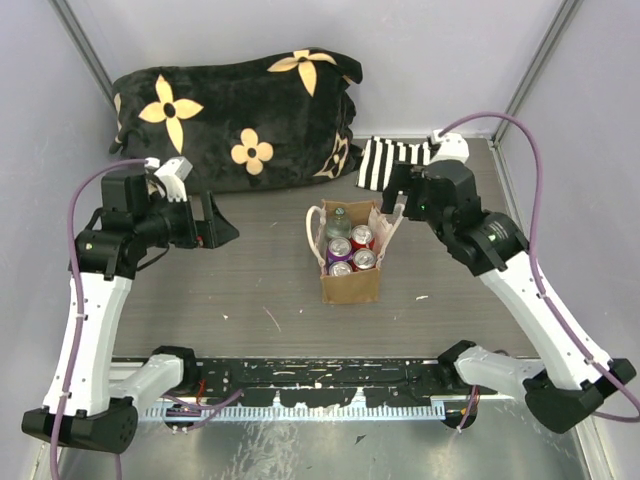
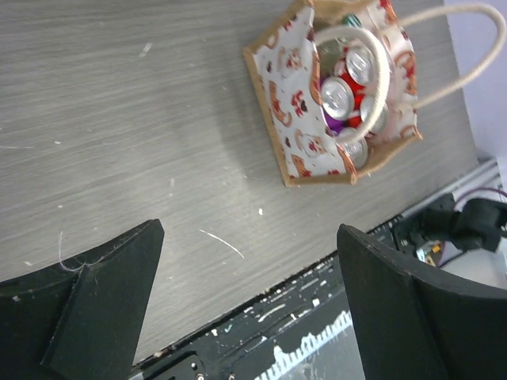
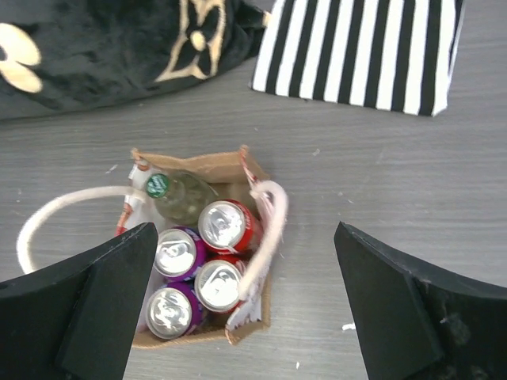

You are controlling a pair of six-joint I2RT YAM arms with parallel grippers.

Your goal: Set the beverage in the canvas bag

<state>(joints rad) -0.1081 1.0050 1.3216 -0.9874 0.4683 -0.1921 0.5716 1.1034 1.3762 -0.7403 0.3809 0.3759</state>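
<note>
**Both end effectors released, drinks sit in bag**

Left end effector (image 1: 226, 228): black wedge fingers spread wide, nothing betw. them, hovering above bare tabletop (image 1: 250, 290) at approx. 9 o'clock from the canvas bag (image 1: 350, 286). Right end effector (image 1: 397, 193): also spread and empty, just off the bag's 1 o'clock corner, fingers framing the bag in the wrist view.

The bag stands upright at tabletop centre. It is a boxy tan-brown tote w/ a printed cream lining showing red figures. Two cream rope loop handles (image 3: 47, 214) flop outward, one to each side.

Inside, packed tight and upright:
- one clear bottle (image 3: 181, 195) w/ green cap, at the far side
- four cans (image 3: 224, 225) w/ shiny round aluminium tops, red and purple bodies

Tabletop is grey, w/ fine wood-grain lines, a few white specks and scuffs.

Plush black cushion (image 1: 230, 110) w/ cream flower shapes lies at 11 o'clock from the bag. Flat black-and-white striped cloth (image 1: 395, 163) at 1 o'clock, just behind the right end effector.
</note>
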